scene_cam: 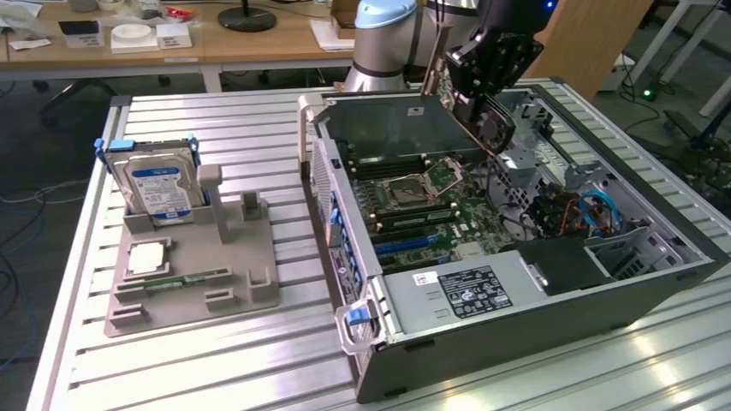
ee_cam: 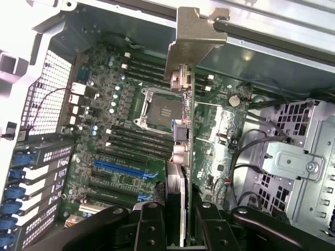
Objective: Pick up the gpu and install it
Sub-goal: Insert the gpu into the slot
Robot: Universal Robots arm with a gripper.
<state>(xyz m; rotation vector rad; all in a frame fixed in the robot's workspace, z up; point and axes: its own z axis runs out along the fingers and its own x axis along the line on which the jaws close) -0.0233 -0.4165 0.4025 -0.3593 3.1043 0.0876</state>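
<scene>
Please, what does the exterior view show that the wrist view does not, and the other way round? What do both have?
Exterior view adds: the grey tray beside the computer case, the hard drive standing in it, and the slatted table.
Wrist view adds: the coin battery on the motherboard, the perforated rear grille, and black fingers on both sides of the gpu.
Both: the tool shut on the gpu over the open case, and the CPU socket.

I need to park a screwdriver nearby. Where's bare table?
Bare slats of the table on the camera's side of the grey tray, and beyond the hard drive. Crowded: the open case, where the gripper holds the gpu.
</scene>
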